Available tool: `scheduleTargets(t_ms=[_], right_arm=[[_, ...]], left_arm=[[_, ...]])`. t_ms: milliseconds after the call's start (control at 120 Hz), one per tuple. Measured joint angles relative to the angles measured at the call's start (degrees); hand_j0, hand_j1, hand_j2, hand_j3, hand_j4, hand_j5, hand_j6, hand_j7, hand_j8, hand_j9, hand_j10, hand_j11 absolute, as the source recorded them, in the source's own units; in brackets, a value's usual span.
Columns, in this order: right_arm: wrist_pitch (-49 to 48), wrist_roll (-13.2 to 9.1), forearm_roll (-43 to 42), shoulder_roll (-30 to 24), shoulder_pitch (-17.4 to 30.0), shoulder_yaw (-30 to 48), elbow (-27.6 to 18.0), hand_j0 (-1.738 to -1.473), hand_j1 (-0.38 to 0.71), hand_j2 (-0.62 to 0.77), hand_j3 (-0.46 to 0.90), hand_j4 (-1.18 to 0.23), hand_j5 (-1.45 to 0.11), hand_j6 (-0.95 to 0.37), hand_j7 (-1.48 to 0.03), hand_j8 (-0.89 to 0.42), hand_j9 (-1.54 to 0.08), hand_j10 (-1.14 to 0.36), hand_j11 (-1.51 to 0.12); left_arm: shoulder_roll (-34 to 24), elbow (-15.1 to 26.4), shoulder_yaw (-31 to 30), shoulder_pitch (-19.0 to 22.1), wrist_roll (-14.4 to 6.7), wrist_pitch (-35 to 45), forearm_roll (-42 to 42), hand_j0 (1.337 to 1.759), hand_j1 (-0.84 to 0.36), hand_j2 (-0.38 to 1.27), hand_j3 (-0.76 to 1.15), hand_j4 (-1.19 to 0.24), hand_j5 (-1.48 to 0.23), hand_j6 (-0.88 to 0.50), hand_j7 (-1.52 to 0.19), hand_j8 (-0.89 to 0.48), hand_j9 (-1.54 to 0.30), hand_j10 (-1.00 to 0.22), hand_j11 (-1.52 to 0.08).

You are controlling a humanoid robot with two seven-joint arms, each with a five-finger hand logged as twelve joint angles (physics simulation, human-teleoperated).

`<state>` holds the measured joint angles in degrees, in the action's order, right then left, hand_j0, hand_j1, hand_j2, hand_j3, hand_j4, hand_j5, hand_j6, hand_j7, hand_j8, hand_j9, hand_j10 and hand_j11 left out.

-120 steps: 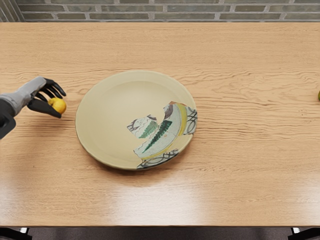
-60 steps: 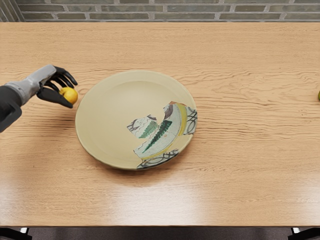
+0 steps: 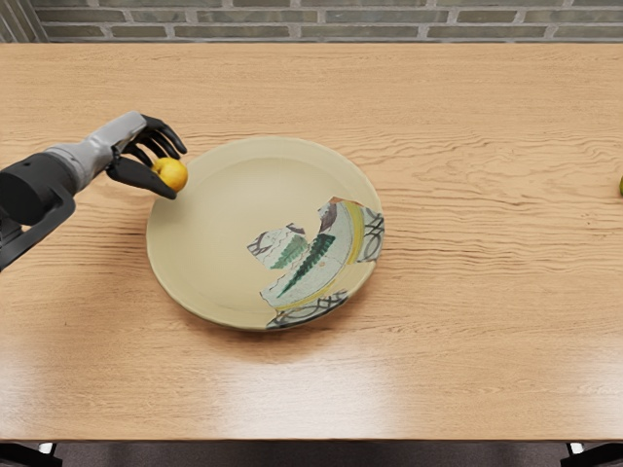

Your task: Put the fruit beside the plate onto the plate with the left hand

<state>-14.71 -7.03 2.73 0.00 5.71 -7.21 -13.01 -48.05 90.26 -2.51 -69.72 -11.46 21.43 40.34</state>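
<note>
Above table (image 3: 487,350), robot hand (image 3: 149,158) grips fruit (image 3: 173,174).

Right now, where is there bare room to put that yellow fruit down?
The plate holds nothing: its whole plain left half, from the left rim to the painted patch, is free. The table is bare wood in front of the plate and behind it. Only the plate's upper-left rim is crowded, where the left hand grips the fruit.

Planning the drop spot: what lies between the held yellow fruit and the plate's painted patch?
Head view: only bare plate between yellow fruit and painted patch.
</note>
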Motion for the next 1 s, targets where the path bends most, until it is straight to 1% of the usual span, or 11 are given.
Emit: scheduleTargets(t_ms=[292, 458, 492, 525, 633, 850, 858, 908, 1000], right_arm=[[0.01, 0.0, 0.0, 0.0, 0.0, 0.0, 0.0, -1.658, -0.33, 0.0, 0.0, -0.02, -0.02, -0.02, -0.02, -0.02, -0.02, -0.02, -0.02], [0.01, 0.0, 0.0, 0.0, 0.0, 0.0, 0.0, -1.658, -0.33, 0.0, 0.0, -0.02, -0.02, -0.02, -0.02, -0.02, -0.02, -0.02, -0.02], [0.0, 0.0, 0.0, 0.0, 0.0, 0.0, 0.0, -1.658, -0.33, 0.0, 0.0, -0.02, -0.02, -0.02, -0.02, -0.02, -0.02, -0.02, -0.02], [0.0, 0.0, 0.0, 0.0, 0.0, 0.0, 0.0, -1.658, -0.33, 0.0, 0.0, -0.02, -0.02, -0.02, -0.02, -0.02, -0.02, -0.02, -0.02], [0.01, 0.0, 0.0, 0.0, 0.0, 0.0, 0.0, -1.658, -0.33, 0.0, 0.0, -0.02, -0.02, -0.02, -0.02, -0.02, -0.02, -0.02, -0.02], [0.01, 0.0, 0.0, 0.0, 0.0, 0.0, 0.0, -1.658, -0.33, 0.0, 0.0, -0.02, -0.02, -0.02, -0.02, -0.02, -0.02, -0.02, -0.02], [0.02, 0.0, 0.0, 0.0, 0.0, 0.0, 0.0, -1.658, -0.33, 0.0, 0.0, -0.02, -0.02, -0.02, -0.02, -0.02, -0.02, -0.02, -0.02], [0.02, 0.0, 0.0, 0.0, 0.0, 0.0, 0.0, -1.658, -0.33, 0.0, 0.0, -0.02, -0.02, -0.02, -0.02, -0.02, -0.02, -0.02, -0.02], [0.01, 0.0, 0.0, 0.0, 0.0, 0.0, 0.0, -1.658, -0.33, 0.0, 0.0, -0.02, -0.02, -0.02, -0.02, -0.02, -0.02, -0.02, -0.02]], left_arm=[[2.52, 0.14, 0.02, 0.02, -0.02, 0.05, -0.01, 1.657, -0.29, 0.39, 0.0, -0.63, -0.85, -0.56, -0.83, -0.47, -0.83, -0.64, -0.83], [2.61, 0.39, 0.01, 0.72, -0.03, 0.06, 0.07, 1.657, -0.29, 0.4, 0.0, -0.63, -0.85, -0.57, -0.84, -0.47, -0.83, -0.64, -0.83], [3.25, 0.47, 0.02, 0.84, -0.05, 0.09, 0.14, 1.657, -0.28, 0.37, 0.0, -0.63, -0.85, -0.57, -0.83, -0.47, -0.83, -0.64, -0.83], [3.51, 0.54, 0.02, 0.9, -0.02, 0.06, 0.12, 1.657, -0.29, 0.4, 0.0, -0.63, -0.85, -0.57, -0.83, -0.47, -0.83, -0.64, -0.83], [4.6, 0.64, 0.02, 1.22, 0.03, 0.08, 0.28, 1.657, -0.29, 0.37, 0.0, -0.63, -0.85, -0.56, -0.83, -0.47, -0.83, -0.64, -0.83], [6.03, 0.7, 0.03, 1.87, 0.12, 0.08, 0.44, 1.657, -0.3, 0.39, 0.0, -0.63, -0.85, -0.57, -0.84, -0.45, -0.83, -0.64, -0.83], [6.03, 0.7, 0.03, 1.87, 0.13, 0.1, 0.44, 1.657, -0.3, 0.39, 0.0, -0.63, -0.84, -0.57, -0.83, -0.47, -0.83, -0.64, -0.83], [6.11, 0.68, 0.04, 1.87, 0.29, 0.17, 0.47, 1.658, -0.28, 0.36, 0.0, -0.6, -0.79, -0.55, -0.79, -0.46, -0.79, -0.6, -0.79], [6.1, 0.61, 0.64, 2.22, 0.57, 0.45, 0.47, 1.658, -0.09, 0.24, 0.0, -0.42, -0.55, -0.39, -0.55, -0.33, -0.55, -0.42, -0.55]])
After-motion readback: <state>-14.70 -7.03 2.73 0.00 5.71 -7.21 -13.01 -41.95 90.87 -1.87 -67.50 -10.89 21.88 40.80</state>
